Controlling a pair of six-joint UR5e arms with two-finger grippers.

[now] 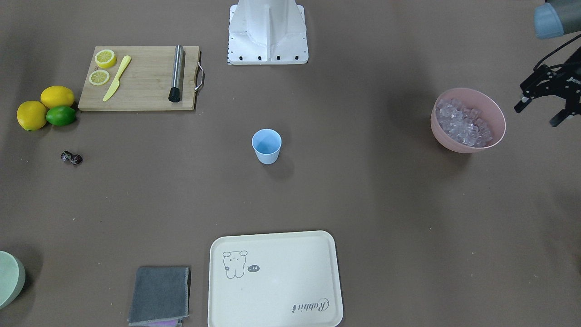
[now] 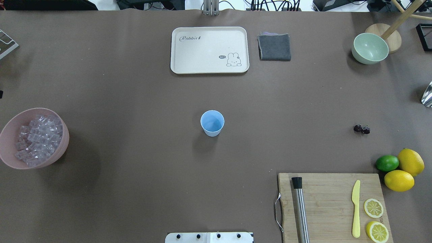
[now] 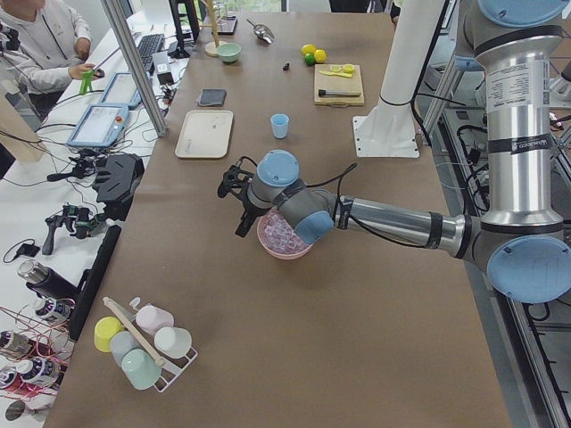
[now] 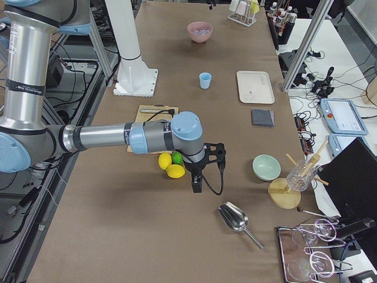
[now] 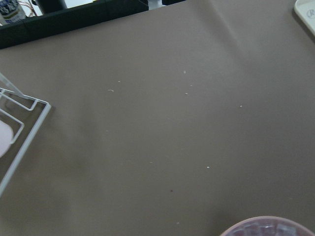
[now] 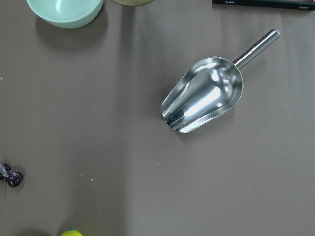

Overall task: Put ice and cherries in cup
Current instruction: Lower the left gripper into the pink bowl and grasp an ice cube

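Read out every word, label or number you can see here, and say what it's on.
"Rabbit": cursive, on the cream tray.
Speech bubble by the tray's rabbit drawing: too small to read.
White lettering on the left gripper: blurred, unreadable.

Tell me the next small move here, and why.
Probably move the left gripper over to the pink bowl: the cup is empty and the ice lies in the pink bowl.
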